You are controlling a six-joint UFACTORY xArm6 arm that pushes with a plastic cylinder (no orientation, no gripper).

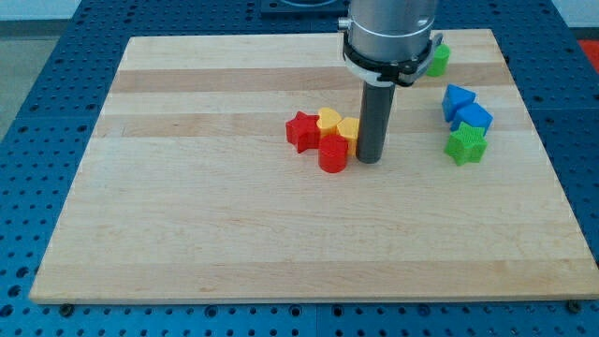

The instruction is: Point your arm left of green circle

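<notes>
The green circle (439, 60) lies near the board's top right edge, partly hidden behind the arm's grey body. My tip (369, 160) rests on the board well below and to the left of it. The tip stands right next to a cluster: a red cylinder (333, 155) on its left, a yellow block (349, 129) touching the rod, a yellow heart (328, 119) and a red star (300, 131) further left.
At the view's right are two blue blocks (458, 97) (474, 116) and a green star (465, 145) just below them. The wooden board (187, 187) lies on a blue perforated table.
</notes>
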